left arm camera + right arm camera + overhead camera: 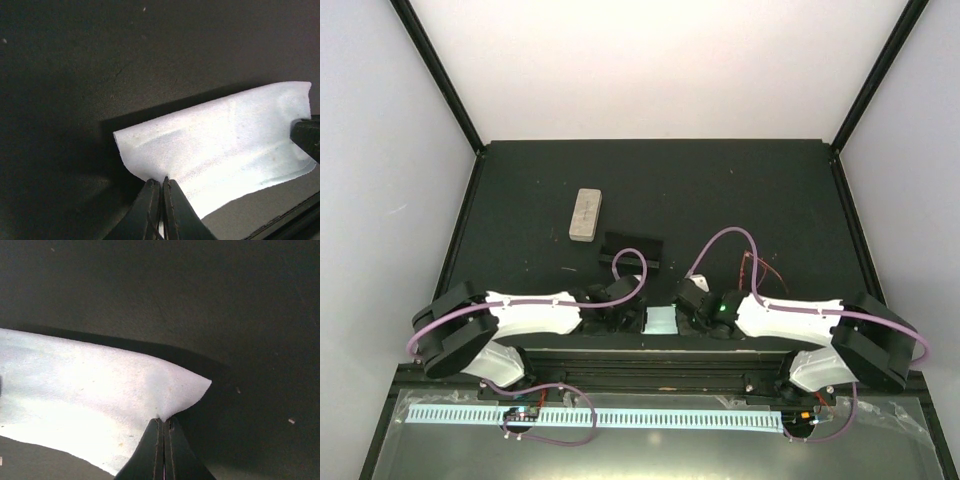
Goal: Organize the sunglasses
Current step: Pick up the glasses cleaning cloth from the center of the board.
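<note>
Now | left gripper (161,182) pinching cloth (225,145) | right gripper (163,422) likewise (opposite edge, seemingly)

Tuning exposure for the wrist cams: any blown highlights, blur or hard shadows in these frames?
Right wrist: cloth is blown out near the right gripper, texture lost. Left wrist: cloth texture holds, with a dark shadow band behind it; left gripper slightly soft. Top: white back wall bright, dark table underexposed but legible.

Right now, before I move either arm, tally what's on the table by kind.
cases: 2, the beige case and the black case
light blue cloth: 1
red-framed sunglasses: 1
total: 4 that I can make out
</note>
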